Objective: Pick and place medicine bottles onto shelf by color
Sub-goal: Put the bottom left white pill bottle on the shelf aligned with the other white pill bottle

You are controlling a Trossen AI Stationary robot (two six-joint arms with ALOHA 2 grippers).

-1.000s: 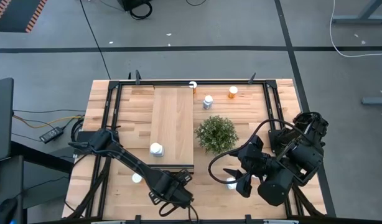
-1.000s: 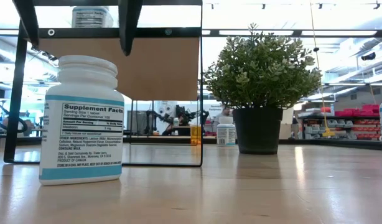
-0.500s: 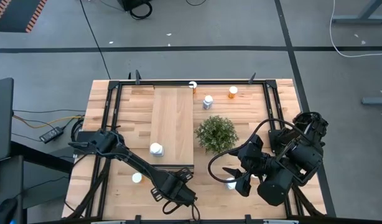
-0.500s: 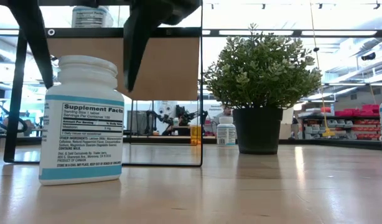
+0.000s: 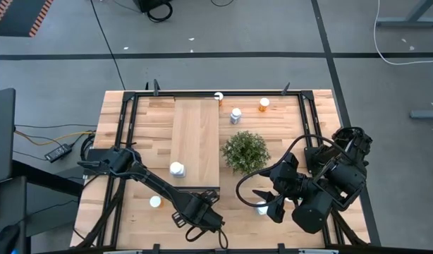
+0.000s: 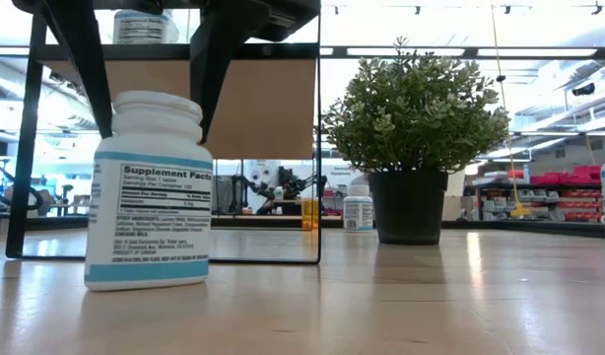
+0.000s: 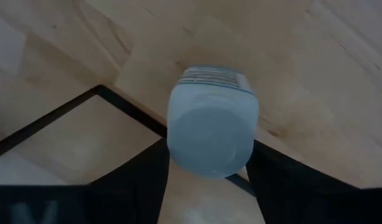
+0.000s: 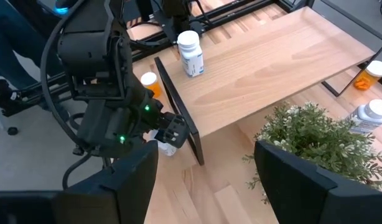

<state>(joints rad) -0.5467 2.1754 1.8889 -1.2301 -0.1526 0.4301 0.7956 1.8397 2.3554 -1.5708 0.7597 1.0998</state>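
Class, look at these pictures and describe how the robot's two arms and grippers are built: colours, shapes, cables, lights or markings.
Both arms are black with chunky rounded joints. The left arm is a long thin link; small green lights glow on its wrist in the right wrist view. The right arm is bulkier, with black cables looping around it. Each gripper has two flat dark fingers.

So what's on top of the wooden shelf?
One white bottle stands on the shelf, near its front end. Under the shelf, the left claw hides a white bottle from above.
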